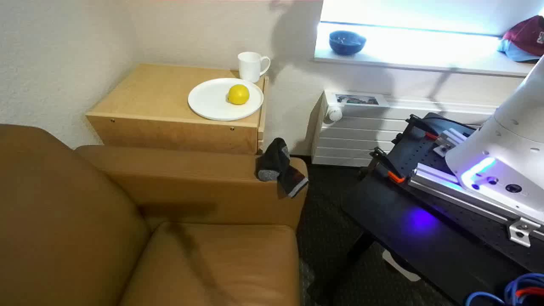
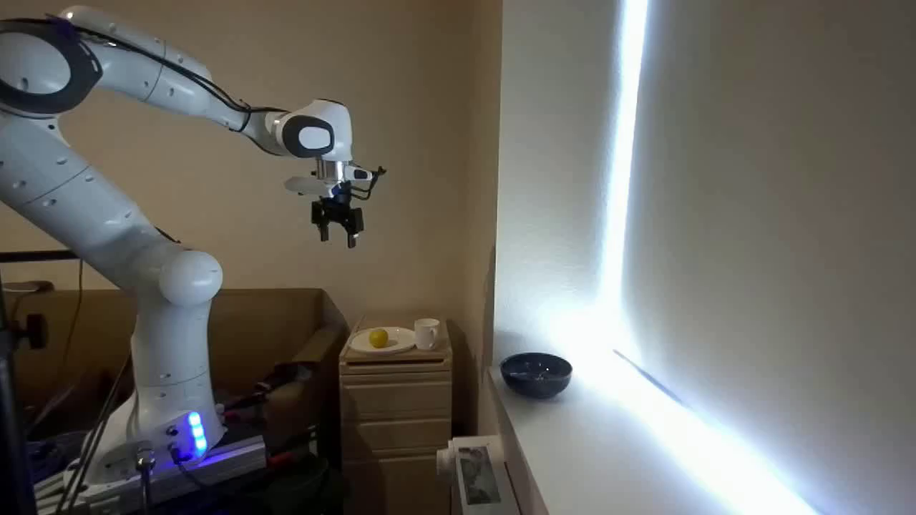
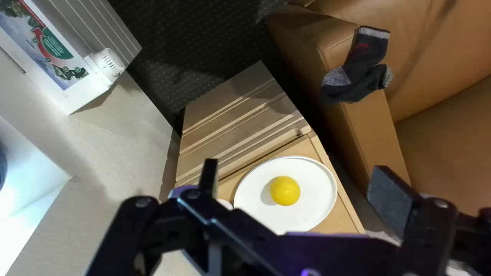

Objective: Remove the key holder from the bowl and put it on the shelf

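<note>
exterior view only: cap (image 1: 526,37) on shelf (image 1: 408,52)

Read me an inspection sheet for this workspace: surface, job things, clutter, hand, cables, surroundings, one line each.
Surface: white shelf, partly washed out by glare.
Job's things: dark-blue bowl upright on the shelf; contents too unclear to identify the key holder.
Clutter: white mug and white plate with yellow fruit on the wooden side table; dark socks on the arm of the sofa; cap on the shelf.
Hand: open, in the air; nothing seen in its grip.
Cables: black cables along the robot arm; coiled blue cable in an exterior view.
Surroundings: radiator below the shelf.
</note>
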Motion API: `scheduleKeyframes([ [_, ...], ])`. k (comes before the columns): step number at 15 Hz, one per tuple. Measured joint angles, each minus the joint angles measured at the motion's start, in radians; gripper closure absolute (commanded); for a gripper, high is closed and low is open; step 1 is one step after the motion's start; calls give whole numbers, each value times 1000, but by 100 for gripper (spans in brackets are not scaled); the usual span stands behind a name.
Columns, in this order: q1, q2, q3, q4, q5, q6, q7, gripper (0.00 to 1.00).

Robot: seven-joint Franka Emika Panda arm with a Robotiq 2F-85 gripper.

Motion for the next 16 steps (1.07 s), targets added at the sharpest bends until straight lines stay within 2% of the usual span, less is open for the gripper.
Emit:
scheduleKeyframes([
  [6, 0, 1, 0, 1, 0, 5, 5, 0],
  [8, -12, 32, -1, 18, 7, 86, 73, 0],
  [11, -54, 180, -41, 125, 35, 188, 139, 0],
  [16, -166, 437, -153, 302, 81, 307, 168, 0],
])
